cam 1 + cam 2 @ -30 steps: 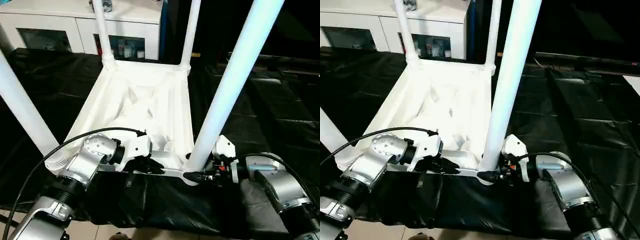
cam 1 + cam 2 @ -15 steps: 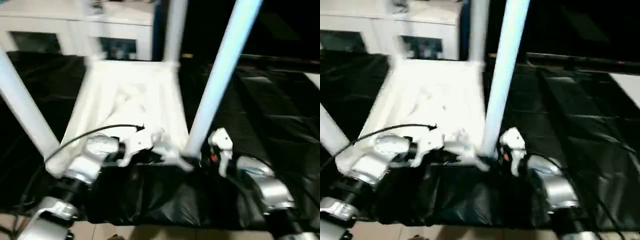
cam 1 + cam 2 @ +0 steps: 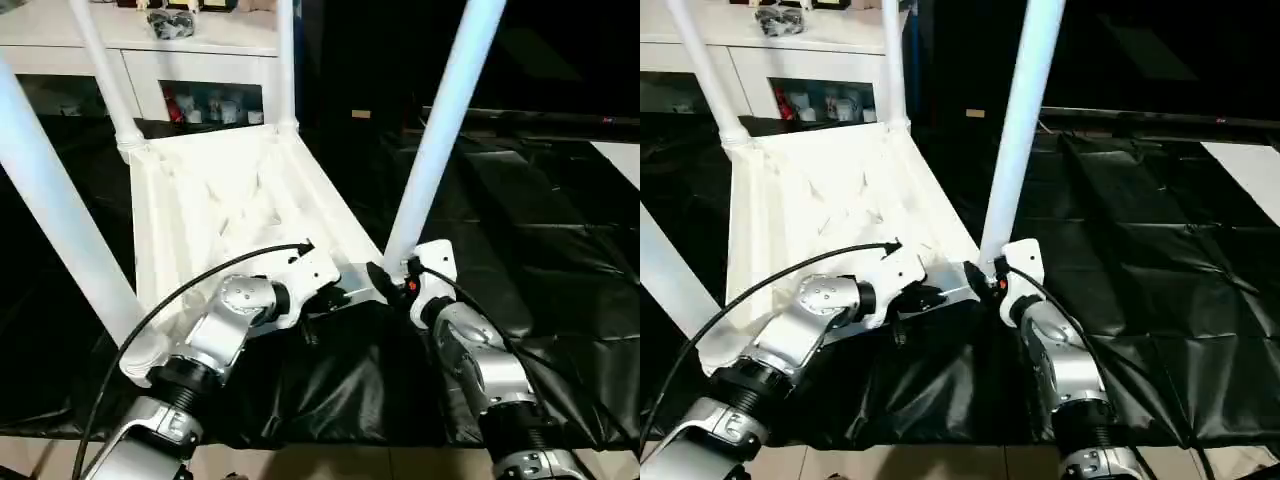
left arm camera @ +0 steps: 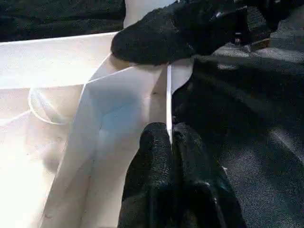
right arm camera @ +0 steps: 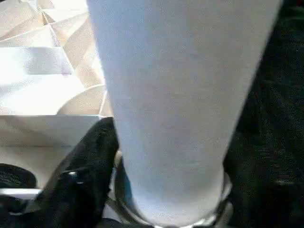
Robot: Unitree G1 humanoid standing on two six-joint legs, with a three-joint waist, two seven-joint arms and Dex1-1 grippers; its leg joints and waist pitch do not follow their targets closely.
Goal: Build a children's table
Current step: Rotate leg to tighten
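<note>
The children's table [image 3: 210,200] lies upside down on the black-draped surface, ribbed underside up, turned at an angle to me. Its white legs stand in the corner sockets: two far ones [image 3: 100,70] [image 3: 285,60], a near left one [image 3: 60,210] and a near right one [image 3: 440,130]. My left gripper [image 4: 170,137] is shut on the thin near rim [image 4: 142,80] of the top, close to the near right corner. My right gripper [image 3: 395,278] sits at the foot of the near right leg [image 5: 180,95], which stands between its jaws just above the socket.
A white cabinet [image 3: 200,40] with glass doors stands behind the work surface. The black drape [image 3: 540,230] stretches out to the right of the table and hangs over the front edge [image 3: 330,400]. A black cable [image 3: 200,285] loops over my left forearm.
The table top has swung round, its near right corner now farther from me, both grippers staying at that corner. The view itself has also shifted.
</note>
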